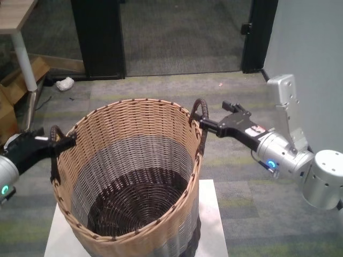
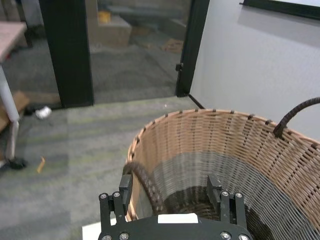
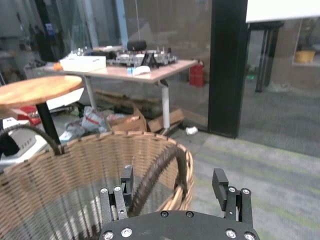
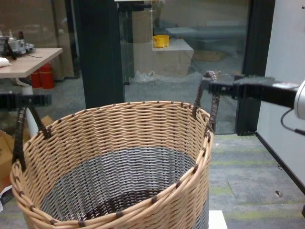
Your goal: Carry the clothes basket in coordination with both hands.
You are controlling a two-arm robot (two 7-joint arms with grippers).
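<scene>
The clothes basket (image 1: 128,176) fills the lower centre of the head view, on a white stand (image 1: 211,214): tan upper band, grey below, dark base, empty. I judge it light and stiff; its loop handles are the hold. My left gripper (image 1: 63,140) and right gripper (image 1: 210,125) straddle them, fingers spread, unclamped.

No readable text, labels or numbers anywhere.

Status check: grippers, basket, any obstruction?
Left gripper open around left handle. Right gripper open around right handle. Basket on white stand. No obstruction seen.
</scene>
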